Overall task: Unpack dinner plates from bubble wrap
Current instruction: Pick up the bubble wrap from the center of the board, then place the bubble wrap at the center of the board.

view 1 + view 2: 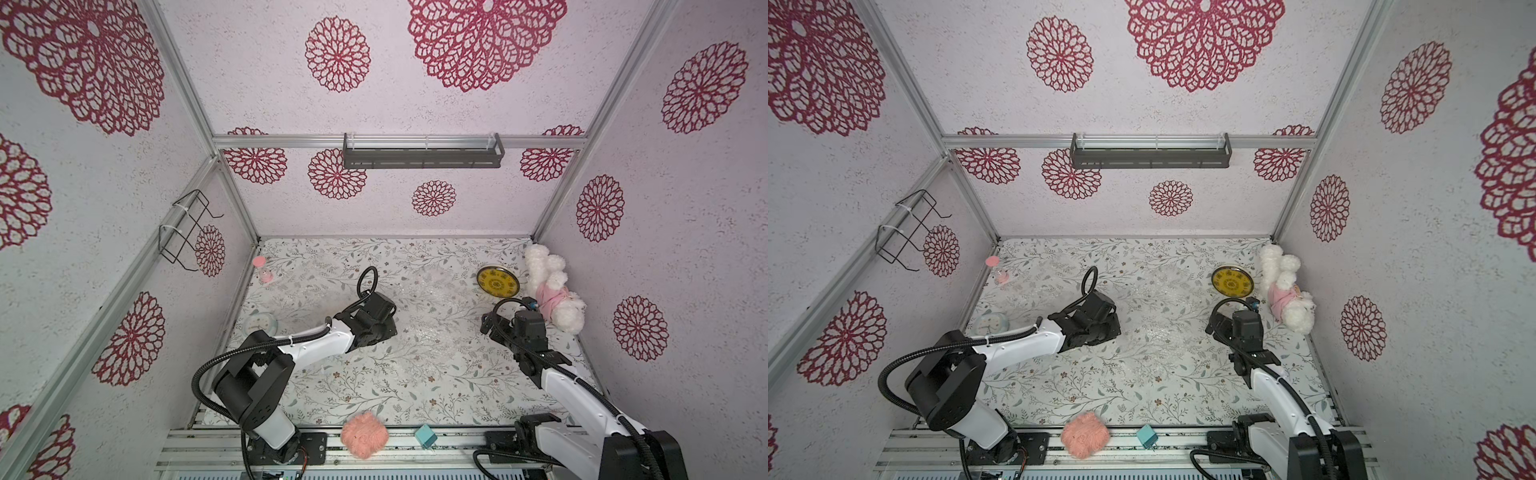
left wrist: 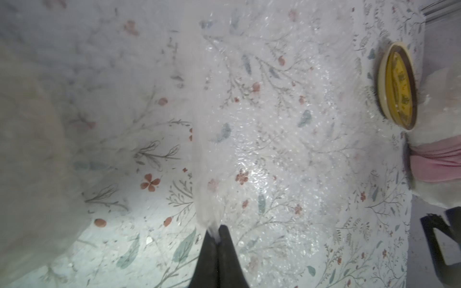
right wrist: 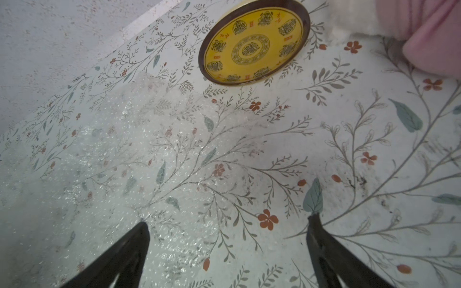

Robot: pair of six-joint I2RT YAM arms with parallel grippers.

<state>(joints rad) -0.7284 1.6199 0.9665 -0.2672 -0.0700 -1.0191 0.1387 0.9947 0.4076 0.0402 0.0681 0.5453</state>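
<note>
Bubble wrap pinched between closed left gripper fingertips; right gripper wide open, empty, straddling its edge.

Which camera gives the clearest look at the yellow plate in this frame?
The right wrist view: the yellow plate is close and unwrapped, its dark rim and motifs legible. Both top views show it small, beside the plush toy. The left wrist view shows it steeply foreshortened, pattern unreadable.
</note>
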